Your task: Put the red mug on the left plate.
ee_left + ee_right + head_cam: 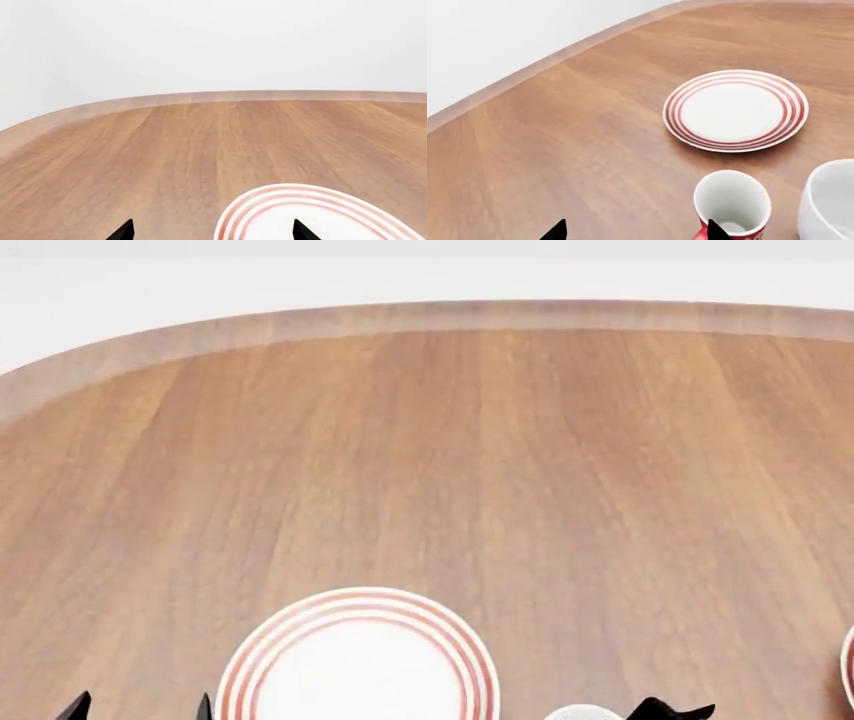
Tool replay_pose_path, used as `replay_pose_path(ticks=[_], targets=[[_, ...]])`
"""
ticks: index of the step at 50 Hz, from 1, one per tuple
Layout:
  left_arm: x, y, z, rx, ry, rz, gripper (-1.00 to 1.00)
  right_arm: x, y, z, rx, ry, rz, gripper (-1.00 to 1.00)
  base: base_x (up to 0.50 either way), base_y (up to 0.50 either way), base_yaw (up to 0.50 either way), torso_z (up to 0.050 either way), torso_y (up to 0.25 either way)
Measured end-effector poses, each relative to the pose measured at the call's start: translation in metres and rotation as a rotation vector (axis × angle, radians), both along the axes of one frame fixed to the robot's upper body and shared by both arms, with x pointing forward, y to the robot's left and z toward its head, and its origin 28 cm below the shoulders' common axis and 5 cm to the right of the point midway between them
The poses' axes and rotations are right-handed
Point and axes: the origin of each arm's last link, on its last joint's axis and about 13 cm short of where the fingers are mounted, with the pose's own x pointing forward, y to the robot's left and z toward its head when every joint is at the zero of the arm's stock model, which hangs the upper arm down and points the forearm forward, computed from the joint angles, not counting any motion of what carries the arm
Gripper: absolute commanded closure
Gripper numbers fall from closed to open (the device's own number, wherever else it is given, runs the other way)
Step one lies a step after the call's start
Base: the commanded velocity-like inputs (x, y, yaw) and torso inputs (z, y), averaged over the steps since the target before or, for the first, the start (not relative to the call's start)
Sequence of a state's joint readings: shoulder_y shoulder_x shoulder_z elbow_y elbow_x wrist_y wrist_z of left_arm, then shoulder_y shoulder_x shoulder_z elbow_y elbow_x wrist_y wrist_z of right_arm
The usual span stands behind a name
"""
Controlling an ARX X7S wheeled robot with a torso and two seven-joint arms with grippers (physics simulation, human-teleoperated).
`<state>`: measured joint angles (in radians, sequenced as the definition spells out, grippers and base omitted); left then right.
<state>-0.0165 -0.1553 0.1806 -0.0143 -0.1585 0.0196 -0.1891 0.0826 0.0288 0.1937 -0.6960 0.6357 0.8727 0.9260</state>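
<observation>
your right gripper (634, 231) hangs spread just short of the red mug (732, 206) — slide toward it, straddle its wall, then pinch — the plate (735, 110) lies beyond it.

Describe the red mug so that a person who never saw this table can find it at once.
On the wooden table, find the white plate with red rings in the right wrist view. The red mug stands upright, nearer to the camera than that plate. Beside it is a larger white mug; only the smaller one is red outside.
</observation>
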Motion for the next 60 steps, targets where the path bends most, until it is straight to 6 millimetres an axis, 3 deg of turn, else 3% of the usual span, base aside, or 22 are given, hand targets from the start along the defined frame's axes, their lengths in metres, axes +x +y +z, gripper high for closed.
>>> replay_pose_path(ticks=[30, 60], targets=[[0.0, 0.0, 0.0, -0.001, 0.001, 0.0, -1.0, 0.011, -0.008, -0.015, 0.132, 0.054, -0.133, -1.0, 0.0, 0.0, 0.0, 0.0, 0.0], [0.0, 0.0, 0.0, -0.002, 0.003, 0.002, -1.0, 0.014, -0.008, -0.018, 0.155, 0.069, -0.157, -1.0, 0.0, 0.0, 0.0, 0.0, 0.0]])
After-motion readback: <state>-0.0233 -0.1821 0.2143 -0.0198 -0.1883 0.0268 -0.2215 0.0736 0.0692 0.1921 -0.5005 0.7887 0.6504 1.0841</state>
